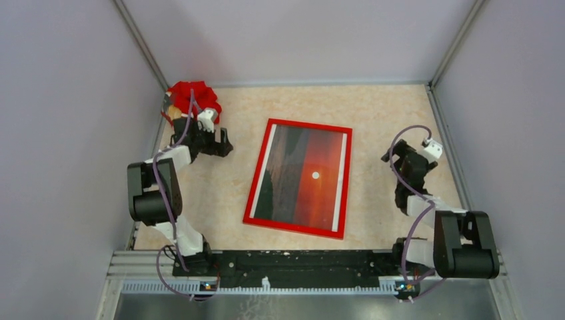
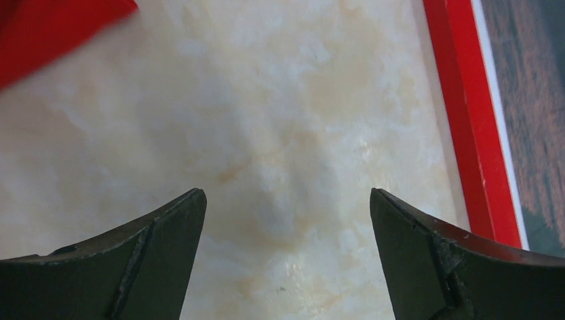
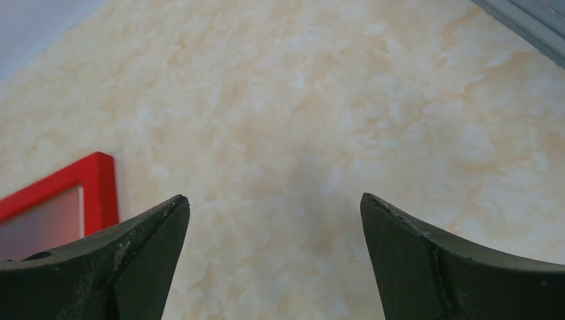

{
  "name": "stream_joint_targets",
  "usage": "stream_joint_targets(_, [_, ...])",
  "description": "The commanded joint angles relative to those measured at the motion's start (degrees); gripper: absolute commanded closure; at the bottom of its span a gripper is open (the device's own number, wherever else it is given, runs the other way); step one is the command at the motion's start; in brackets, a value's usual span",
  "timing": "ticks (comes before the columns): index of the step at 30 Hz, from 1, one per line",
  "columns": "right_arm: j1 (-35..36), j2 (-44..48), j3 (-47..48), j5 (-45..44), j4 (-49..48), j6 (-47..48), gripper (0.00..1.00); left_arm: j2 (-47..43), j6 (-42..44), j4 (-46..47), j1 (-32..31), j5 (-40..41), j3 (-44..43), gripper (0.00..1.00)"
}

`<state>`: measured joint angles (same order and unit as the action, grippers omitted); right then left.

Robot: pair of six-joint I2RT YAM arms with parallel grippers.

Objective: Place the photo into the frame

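The left tool [image 2: 286, 195] hangs released, jaws spread wide, with nothing between them but bare marble-patterned tabletop [image 2: 266, 100]. The right tool [image 3: 272, 197] matches it: jaws apart, nothing held, pale surface below. Neither one is touching a thing.

Moving out from the arm bases, there is the frame [image 1: 293, 227], lying flat in the middle of the tabletop between the two arms. Its red front is up and it is turned a little askew to the near edge. And inside it sits the photo [image 1: 300, 180], sunset side up, small white sun showing, white border running along both long sides within the red. The left tool sits near the frame's left long edge, whose red strip runs down the right of the left wrist view. The right tool stands well apart on the other side, and its wrist view catches only one red corner.

By the look of it, the placing step is done and this is the let-go. Whether the print lies fully flush cannot be told from above. The next move should ask for little: draw both arms clear without nudging the frame, or press lightly if a corner proves proud.

Farthest off, in the far left corner just beyond the left tool, lies a red crumpled bundle [image 1: 193, 97]. What it is cannot be made out.
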<state>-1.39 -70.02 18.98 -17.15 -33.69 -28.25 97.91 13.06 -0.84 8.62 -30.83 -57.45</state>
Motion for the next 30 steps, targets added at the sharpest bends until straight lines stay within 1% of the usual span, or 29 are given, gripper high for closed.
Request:
stream_joint_targets(1, [1.0,-0.6,-0.9,-8.0,-12.8,6.6,0.01,-4.5,-8.2,21.1,-0.1,1.8,11.3,0.01])
stream_joint_targets(3, [1.0,1.0,0.4,-8.5,-8.9,8.3,0.01,-5.4,-9.6,26.3,-0.2,2.1,15.3,0.01])
stream_joint_targets(6, [1.0,2.3,1.8,-9.6,-3.8,15.3,0.01,-5.1,-10.3,29.9,-0.2,3.1,17.9,0.01])
stream_joint_targets(8, [1.0,2.3,0.1,-10.9,-4.8,17.3,0.01,-4.3,-10.7,32.3,-0.1,3.9,19.3,0.01])
stream_joint_targets(12, [1.0,0.3,-8.5,-11.4,-20.2,16.4,0.01,-4.5,-11.6,42.6,-0.4,3.7,25.4,0.01])
stream_joint_targets(13, [2.2,-1.1,-10.1,-12.1,-23.9,16.8,0.01,-4.7,-11.6,46.3,-0.6,4.2,27.4,0.01])
stream_joint_targets(14, [2.8,-2.7,-11.9,-13.1,-31.2,17.2,0.01,-5.3,-11.5,48.5,-0.7,4.1,28.9,0.01])
stream_joint_targets(15, [3.0,-4.2,-13.5,-12.9,-36.0,18.0,0.01,-6.4,-11.2,49.3,-0.9,3.7,30.2,0.01])
stream_joint_targets(16, [3.1,-5.2,-14.0,-12.6,-38.4,18.8,0.01,-7.3,-10.7,52.1,-1.2,3.5,32.4,0.01])
stream_joint_targets(17, [3.3,-4.9,-13.8,-10.8,-37.0,19.1,0.01,-8.5,-10.1,55.7,-1.4,3.3,34.9,0.01])
stream_joint_targets(18, [3.4,-4.8,-13.9,-8.8,-36.9,19.8,0.01,-10.0,-9.4,59.7,-2.1,4.0,37.9,0.01])
stream_joint_targets(19, [3.4,-5.7,-14.4,-6.7,-39.6,21.0,0.01,-10.7,-8.2,64.5,-3.1,5.2,41.4,0.01])
stream_joint_targets(21, [4.2,-8.6,-16.3,-1.2,-46.1,24.2,0.01,-7.5,-5.4,82.9,-6.0,6.1,48.3,0.01])
stream_joint_targets(22, [5.1,-12.2,-17.5,-0.2,-52.8,25.9,0.01,-5.7,-5.0,87.7,-7.0,7.3,49.6,0.01])
stream_joint_targets(23, [6.5,-16.3,-18.4,-1.4,-60.6,27.6,0.01,-6.8,-4.8,82.9,-7.2,7.9,48.9,0.01])
stream_joint_targets(24, [9.0,-18.0,-18.5,-5.9,-63.5,30.2,0.01,-8.5,-5.0,75.1,-7.2,8.5,46.3,0.01])
stream_joint_targets(25, [10.1,-17.2,-17.7,-6.5,-59.7,31.4,0.01,-9.5,-5.5,66.3,-7.2,9.8,43.1,0.01])
stream_joint_targets(26, [10.2,-15.5,-14.5,-6.6,-51.6,31.2,0.01,-8.4,-5.6,66.6,-7.0,10.0,41.2,0.01])
stream_joint_targets(27, [9.2,-14.1,-10.3,-5.7,-41.1,29.7,0.01,-7.3,-5.7,71.1,-7.0,9.8,42.9,0.01])
stream_joint_targets(28, [5.2,-13.6,-8.4,1.3,-36.5,27.0,0.01,-6.5,-6.1,75.3,-6.9,10.0,44.0,0.01])
stream_joint_targets(29, [2.8,-13.2,-8.2,6.1,-35.7,25.5,0.01,-6.4,-6.2,75.9,-6.9,9.9,44.1,0.01])
stream_joint_targets(30, [2.4,-13.1,-8.8,6.7,-36.7,25.4,0.01,-7.1,-6.0,73.9,-6.9,9.9,43.7,0.01])
